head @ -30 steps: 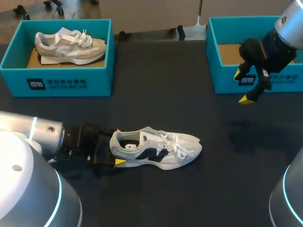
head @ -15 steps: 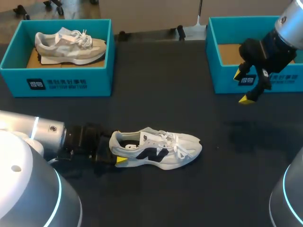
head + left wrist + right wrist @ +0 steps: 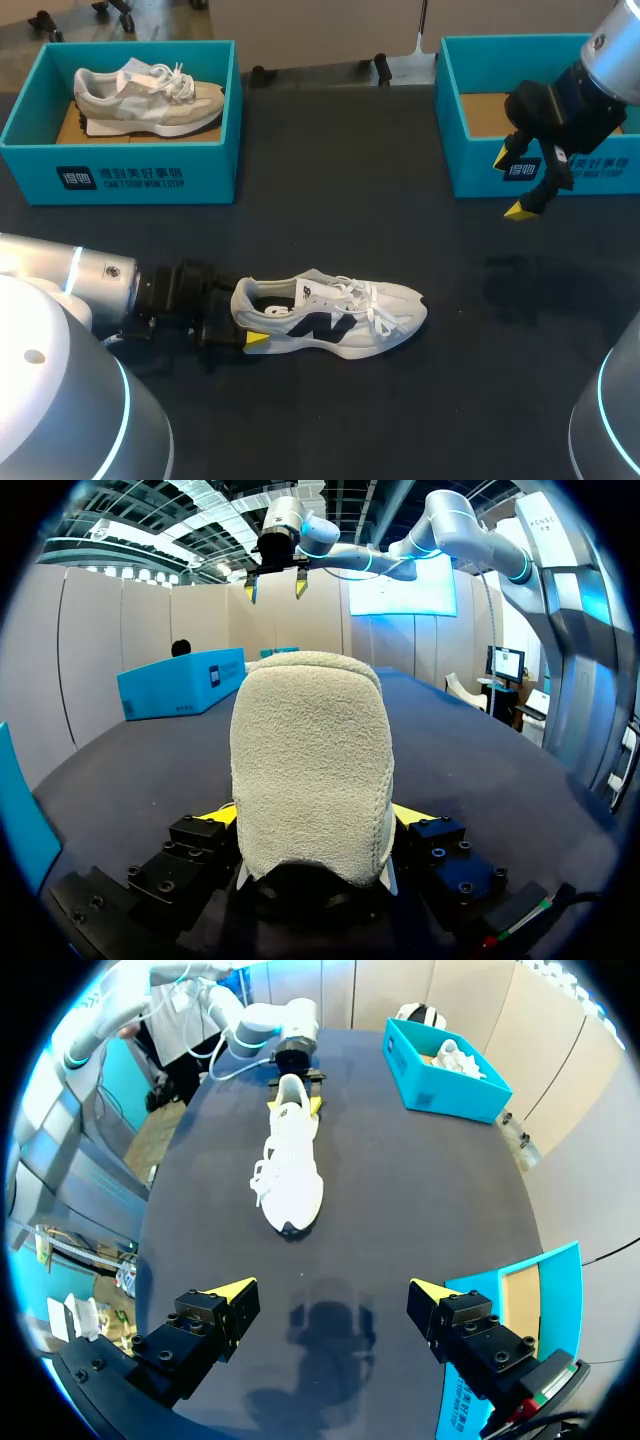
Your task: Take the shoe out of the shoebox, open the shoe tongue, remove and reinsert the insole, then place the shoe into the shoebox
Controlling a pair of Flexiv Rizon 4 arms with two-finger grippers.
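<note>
Left pincer (image 3: 245, 312) tighter on shoe (image 3: 340, 315) heel, clasping both sides, low and level; right pincer (image 3: 512, 184) wide, aloft, downturned.

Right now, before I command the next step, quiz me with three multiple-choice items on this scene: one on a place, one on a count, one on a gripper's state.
1. Where is the white shoe?
A) in the left shoebox
B) in the right gripper
C) on the table, heel at the left gripper

2. How many shoes are in view?
A) one
B) two
C) three

3. The right gripper is:
A) open, holding nothing
B) shut on an insole
C) shut on a shoelace

Answers:
1 C: it lies on the dark tabletop, its heel between the left gripper's fingers.
2 B: the white shoe, plus a beige shoe in the left shoebox.
3 A: its yellow tips stand apart above the table with nothing between them.
</note>
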